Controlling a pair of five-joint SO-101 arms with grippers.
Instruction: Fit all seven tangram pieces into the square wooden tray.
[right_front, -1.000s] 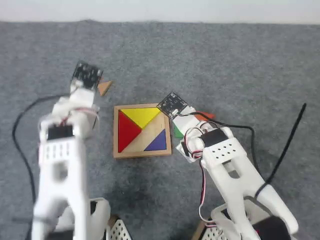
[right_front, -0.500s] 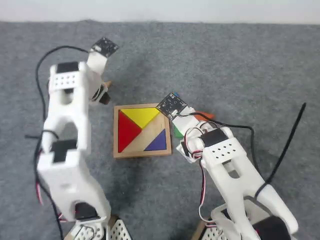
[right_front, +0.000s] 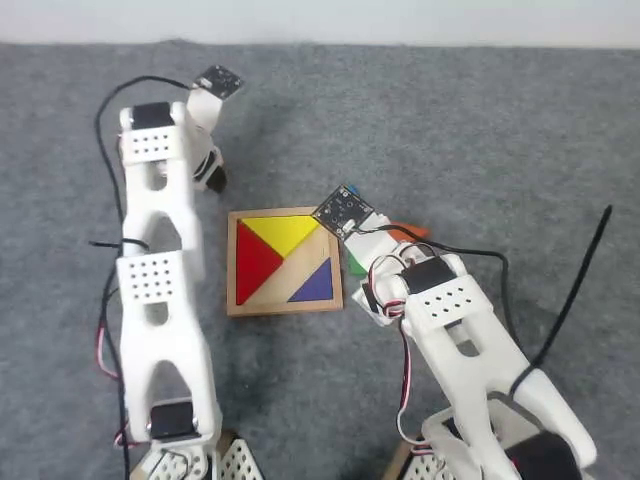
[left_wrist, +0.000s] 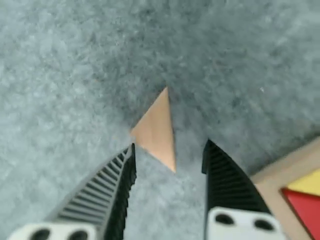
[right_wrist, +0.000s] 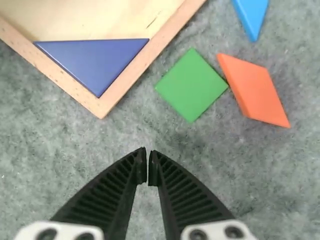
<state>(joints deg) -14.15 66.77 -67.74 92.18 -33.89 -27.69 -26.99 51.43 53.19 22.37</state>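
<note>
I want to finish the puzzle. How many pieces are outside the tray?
4: tan triangle at the left pincer; green square, orange slanted piece and light-blue triangle beside the tray.

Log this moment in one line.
left gripper open at tan wooden triangle | right gripper shut beside square wooden tray | inside: yellow triangle, red triangle, dark blue triangle

The grey cloth (left_wrist: 75, 60) under the wooden tray (right_wrist: 135, 67) is rough and fuzzy, while the tray's pale wood looks smooth and matt. Near the tray, the tan triangle (left_wrist: 155, 131) is bare smooth wood. The green square (right_wrist: 191, 85) wears flat matt paint, and my left fingers (left_wrist: 117, 185) are ribbed black plastic.
</note>
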